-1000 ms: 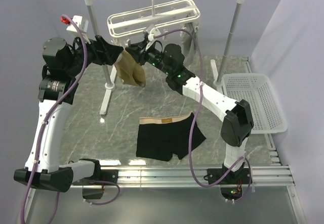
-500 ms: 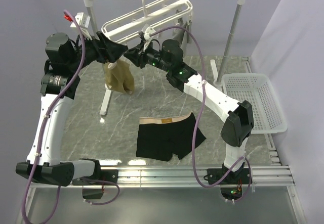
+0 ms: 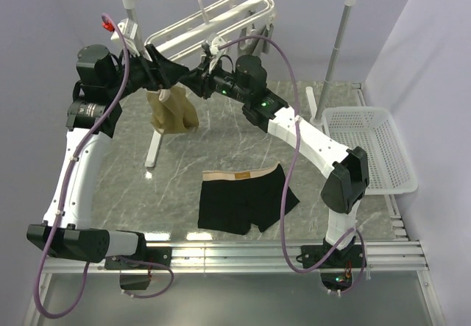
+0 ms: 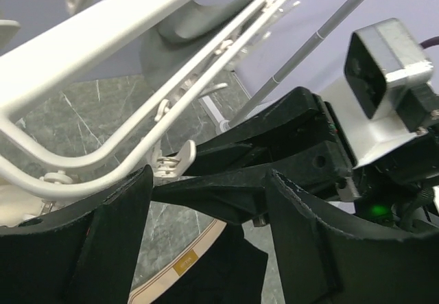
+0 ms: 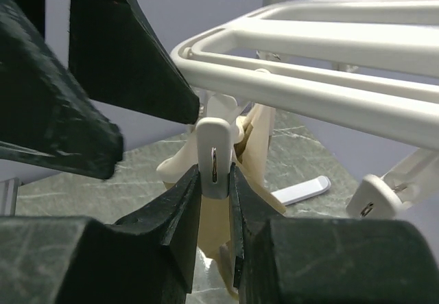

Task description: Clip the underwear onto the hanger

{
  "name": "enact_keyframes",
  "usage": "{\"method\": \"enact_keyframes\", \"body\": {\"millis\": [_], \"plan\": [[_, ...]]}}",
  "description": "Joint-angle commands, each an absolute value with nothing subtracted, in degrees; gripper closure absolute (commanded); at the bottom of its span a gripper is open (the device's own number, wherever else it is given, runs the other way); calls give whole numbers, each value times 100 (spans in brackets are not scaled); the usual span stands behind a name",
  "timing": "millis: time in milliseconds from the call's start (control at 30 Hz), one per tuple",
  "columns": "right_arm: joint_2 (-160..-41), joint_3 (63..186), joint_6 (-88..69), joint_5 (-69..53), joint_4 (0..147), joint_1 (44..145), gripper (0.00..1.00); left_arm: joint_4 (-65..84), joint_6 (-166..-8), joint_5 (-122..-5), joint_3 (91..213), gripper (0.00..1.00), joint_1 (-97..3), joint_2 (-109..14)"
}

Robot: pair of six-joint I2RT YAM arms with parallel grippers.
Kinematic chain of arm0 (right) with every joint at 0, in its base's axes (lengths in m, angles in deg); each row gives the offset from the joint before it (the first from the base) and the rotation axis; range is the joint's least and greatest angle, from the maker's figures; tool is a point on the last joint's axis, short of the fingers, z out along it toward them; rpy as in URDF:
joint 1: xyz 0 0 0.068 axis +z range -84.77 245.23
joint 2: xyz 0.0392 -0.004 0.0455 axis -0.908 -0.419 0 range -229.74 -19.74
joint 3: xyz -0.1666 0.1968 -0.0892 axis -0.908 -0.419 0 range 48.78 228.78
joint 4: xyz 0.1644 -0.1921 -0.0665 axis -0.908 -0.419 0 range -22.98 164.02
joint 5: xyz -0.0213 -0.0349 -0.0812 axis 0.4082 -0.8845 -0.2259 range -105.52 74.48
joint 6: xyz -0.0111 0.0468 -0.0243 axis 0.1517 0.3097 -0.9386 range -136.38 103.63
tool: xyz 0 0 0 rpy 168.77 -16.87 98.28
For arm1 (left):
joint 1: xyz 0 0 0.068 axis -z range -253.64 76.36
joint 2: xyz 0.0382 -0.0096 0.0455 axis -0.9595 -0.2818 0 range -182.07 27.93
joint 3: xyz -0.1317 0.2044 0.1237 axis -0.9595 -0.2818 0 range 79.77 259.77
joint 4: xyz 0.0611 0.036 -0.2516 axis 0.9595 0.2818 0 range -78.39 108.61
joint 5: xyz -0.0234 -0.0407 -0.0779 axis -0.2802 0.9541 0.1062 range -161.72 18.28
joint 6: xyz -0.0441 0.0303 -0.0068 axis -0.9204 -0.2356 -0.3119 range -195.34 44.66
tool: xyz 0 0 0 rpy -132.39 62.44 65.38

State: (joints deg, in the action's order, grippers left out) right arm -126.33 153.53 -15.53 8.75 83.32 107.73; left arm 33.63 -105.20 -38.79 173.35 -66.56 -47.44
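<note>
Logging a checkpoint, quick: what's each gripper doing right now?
Left gripper: open, gripping nothing.
Right gripper: shut on a white clip of the hanger.

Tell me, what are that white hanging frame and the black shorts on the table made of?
The hanger looks like moulded plastic: cream, smooth, softly glossy, with rounded rails. Its clip, pinched in the right gripper, looks alike. The underwear looks like soft matte knit fabric, lying limp and flat; fibre unclear.

The hanger (image 3: 221, 18) has been tilted down toward the clip (image 5: 214, 158) pinched in the right gripper (image 5: 214, 180); the tan garment (image 3: 171, 110) has been shifted to below the left gripper (image 3: 174, 71).
</note>
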Motion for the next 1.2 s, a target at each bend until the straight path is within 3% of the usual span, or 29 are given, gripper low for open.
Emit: {"method": "enact_keyframes", "body": {"millis": [0,700,1167], "plan": [[-12460,15680,-1392,1199,8404,10751,100,3297,-10557,-4209,17452,28,-6669,-4783],[-12662,15987,-1304,1568,8105,10724,100,2567,-10495,-4193,17241,28,-6634,-4871],[-12855,16216,-1470,1524,7657,10715,100,2488,-10417,-4500,17337,40,-6353,-4967]]}}
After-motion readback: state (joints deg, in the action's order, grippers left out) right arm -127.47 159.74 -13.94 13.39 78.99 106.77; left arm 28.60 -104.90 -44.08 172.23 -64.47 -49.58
